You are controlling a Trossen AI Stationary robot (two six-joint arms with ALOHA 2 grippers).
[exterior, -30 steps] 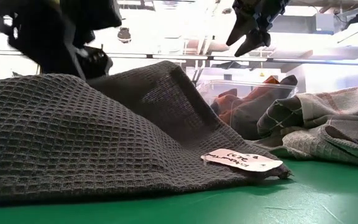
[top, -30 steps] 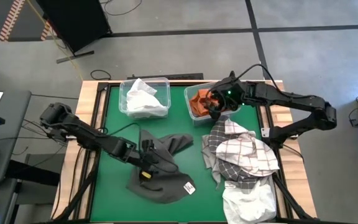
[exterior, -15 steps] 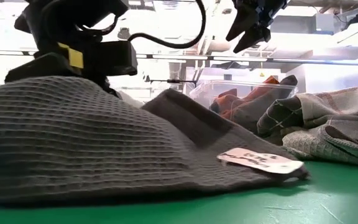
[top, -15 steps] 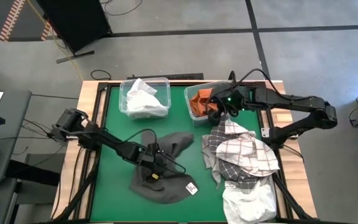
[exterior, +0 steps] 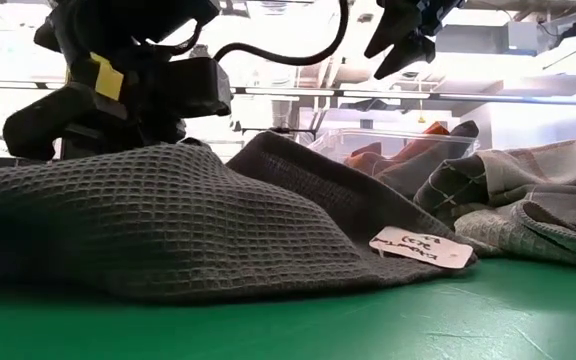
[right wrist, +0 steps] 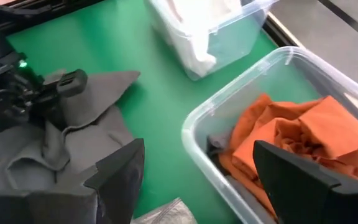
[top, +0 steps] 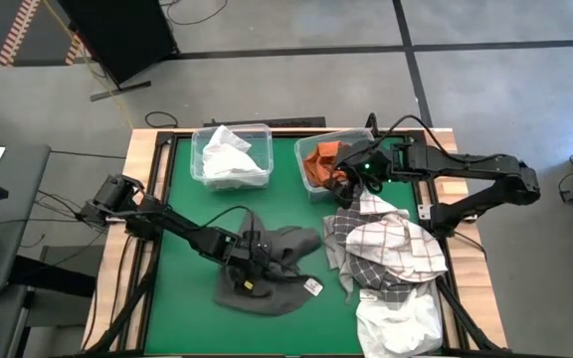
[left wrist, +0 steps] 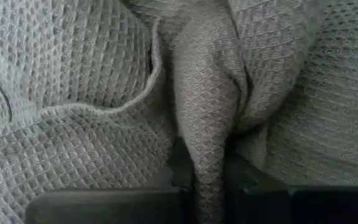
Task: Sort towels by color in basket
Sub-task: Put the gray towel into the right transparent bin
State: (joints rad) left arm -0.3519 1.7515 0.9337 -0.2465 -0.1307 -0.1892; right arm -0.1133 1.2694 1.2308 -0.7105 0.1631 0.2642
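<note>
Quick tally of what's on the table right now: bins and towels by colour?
Clear bins: 2
White towels: 2
Orange towels: 1
Dark grey towels: 1
Checked towels: 2
Total: 8; more may hide in the right-hand pile.

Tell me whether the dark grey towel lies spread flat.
No: the dark grey towel is bunched, a fold pinched in the left end effector.

High view: straight down over the whole green felt-topped table [top: 182, 189]. Low view: level at tabletop height, close behind the crumpled dark grey waffle-weave towel [exterior: 168, 225], facing the room. Left wrist view: pressed near that same towel [left wrist: 241, 81]. Right wrist view: looks down on the clear plastic bin of orange cloth [right wrist: 229, 118], shared with the high view [top: 311, 149].
</note>
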